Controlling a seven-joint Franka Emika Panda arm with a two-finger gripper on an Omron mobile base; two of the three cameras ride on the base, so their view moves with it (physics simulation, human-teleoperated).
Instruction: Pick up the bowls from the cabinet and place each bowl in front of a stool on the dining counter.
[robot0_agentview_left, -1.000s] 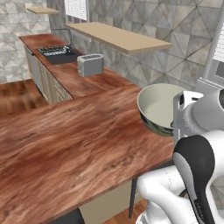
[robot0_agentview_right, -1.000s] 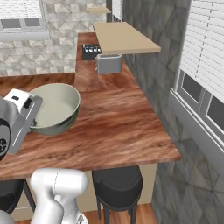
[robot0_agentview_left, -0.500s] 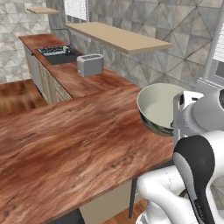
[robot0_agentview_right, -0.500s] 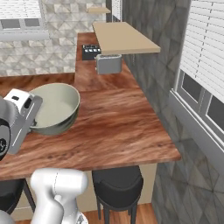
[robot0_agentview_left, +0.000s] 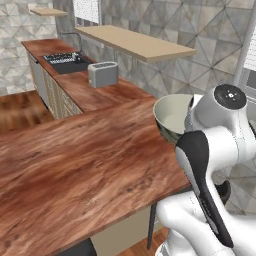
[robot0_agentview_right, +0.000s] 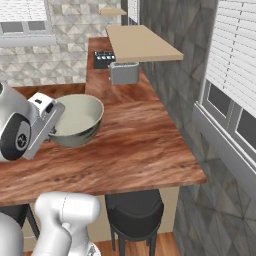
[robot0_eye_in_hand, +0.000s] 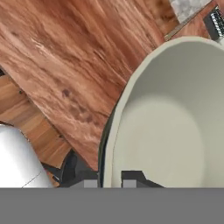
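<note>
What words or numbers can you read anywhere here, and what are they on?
None: no words, numbers or signs can be read.
The bowl, toaster, counter and stool carry no readable text.

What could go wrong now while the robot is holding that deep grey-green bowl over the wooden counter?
The gripper pinches only one spot on the rim of the deep grey-green ceramic bowl, so the bowl could tilt or slip out as it moves. The bowl is well in from the front edge of the reddish-brown wooden dining counter, not above the black round padded stool; but released too close to that edge, it might tip off.
</note>
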